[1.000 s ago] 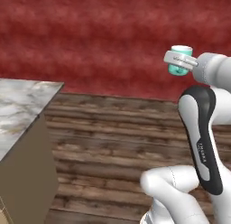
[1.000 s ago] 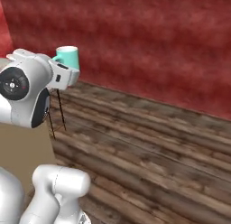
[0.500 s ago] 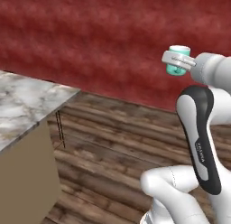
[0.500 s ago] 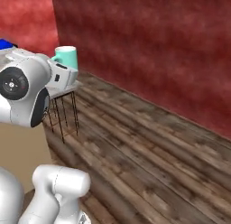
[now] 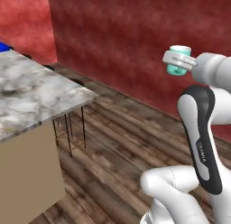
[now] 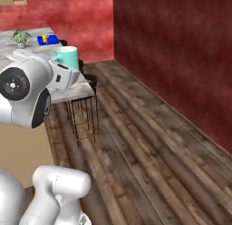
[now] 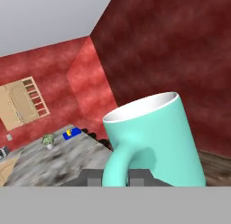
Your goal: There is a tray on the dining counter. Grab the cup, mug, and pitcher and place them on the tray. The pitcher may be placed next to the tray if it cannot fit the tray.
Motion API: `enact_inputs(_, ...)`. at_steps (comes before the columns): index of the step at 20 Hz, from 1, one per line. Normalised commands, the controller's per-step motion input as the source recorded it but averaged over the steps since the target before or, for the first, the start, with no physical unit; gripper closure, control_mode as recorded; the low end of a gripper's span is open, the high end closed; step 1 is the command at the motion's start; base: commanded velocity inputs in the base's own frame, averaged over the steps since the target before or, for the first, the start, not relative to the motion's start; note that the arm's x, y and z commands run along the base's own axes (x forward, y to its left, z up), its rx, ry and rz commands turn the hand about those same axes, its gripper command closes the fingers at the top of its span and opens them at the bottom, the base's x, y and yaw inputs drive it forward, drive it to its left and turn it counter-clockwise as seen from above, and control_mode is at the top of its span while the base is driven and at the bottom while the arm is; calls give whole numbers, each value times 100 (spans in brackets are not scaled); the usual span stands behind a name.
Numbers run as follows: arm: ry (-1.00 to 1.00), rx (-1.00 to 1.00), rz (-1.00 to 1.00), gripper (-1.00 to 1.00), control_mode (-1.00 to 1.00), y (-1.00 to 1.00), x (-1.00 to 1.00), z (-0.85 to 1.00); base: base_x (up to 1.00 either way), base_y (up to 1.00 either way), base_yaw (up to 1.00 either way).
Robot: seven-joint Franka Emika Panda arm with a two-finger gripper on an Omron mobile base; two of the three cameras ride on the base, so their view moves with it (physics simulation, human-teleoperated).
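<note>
My gripper [image 5: 180, 61] is shut on the teal mug [image 5: 178, 59], holding it upright high above the wooden floor. In the hand view the mug [image 7: 153, 137] looms close, its handle between my fingertips [image 7: 91, 178]. The dining counter [image 5: 36, 90] stretches away at the left, apart from the mug. Far along its top lies the blue tray [image 6: 48, 40], with a small yellow thing [image 6: 45, 38] on it that looks like the cup. The same tray [image 7: 72, 133] shows tiny beyond the mug. The pitcher is out of view.
A small potted plant [image 6: 20, 36] stands on the counter near the tray. Dark wire-legged stools [image 6: 86, 108] are tucked at the counter's near end. Red walls [image 5: 135, 42] close the room ahead, and wooden floor [image 6: 149, 151] lies open to the right.
The whole picture has swung as the base turned: the counter's end and the tray have come into view. The mug stays held in the same pose.
</note>
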Motion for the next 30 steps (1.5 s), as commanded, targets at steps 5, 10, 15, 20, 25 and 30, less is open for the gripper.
enact_inputs(5,0,0,0,100,100,0,0,0,42,-100,55)
enact_inputs(10,0,0,0,100,100,0,0,0,44,-100,53)
enact_inputs(15,0,0,0,100,100,0,0,0,49,-100,48)
enact_inputs(20,0,0,0,100,100,0,0,0,60,-100,40)
enact_inputs(25,0,0,0,100,100,0,0,0,84,-100,31)
enact_inputs(30,0,0,0,100,100,0,0,0,82,-100,19)
